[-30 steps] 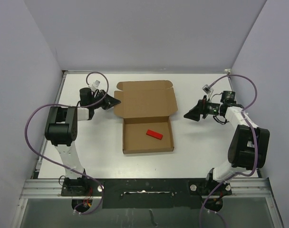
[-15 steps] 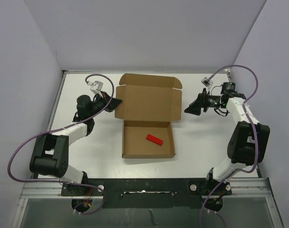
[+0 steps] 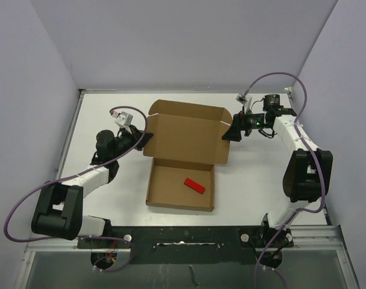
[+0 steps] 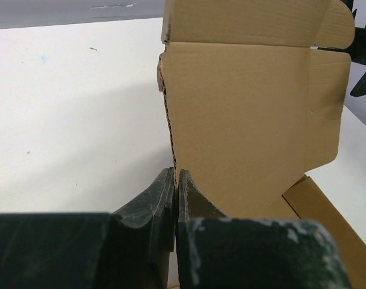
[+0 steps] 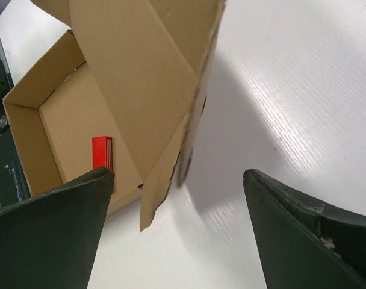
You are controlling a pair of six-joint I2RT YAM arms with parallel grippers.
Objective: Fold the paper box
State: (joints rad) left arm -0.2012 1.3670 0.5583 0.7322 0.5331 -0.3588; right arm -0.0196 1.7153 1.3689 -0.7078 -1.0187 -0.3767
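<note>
The paper box (image 3: 171, 191) is a brown cardboard mailer, its shallow tray lying on the white table. Its lid (image 3: 186, 133) stands nearly upright behind the tray. My left gripper (image 3: 145, 137) is shut on the lid's left edge. In the left wrist view the fingertips (image 4: 176, 174) pinch the corrugated edge of the lid (image 4: 249, 114). My right gripper (image 3: 229, 133) is open at the lid's right edge. In the right wrist view the lid's side flap (image 5: 165, 180) hangs between the wide-apart fingers of the right gripper (image 5: 177, 176), touching neither.
A small red block (image 3: 194, 185) lies inside the tray, seen also as the red block (image 5: 102, 152) in the right wrist view. Lilac walls (image 3: 26, 120) close in the white table (image 3: 111, 198) at left, right and back. The arm bases stand on the near rail (image 3: 183, 236).
The lid has swung up from partly raised to nearly upright. The tray has slid nearer and turned slightly. The right gripper has moved left to the lid's right edge.
</note>
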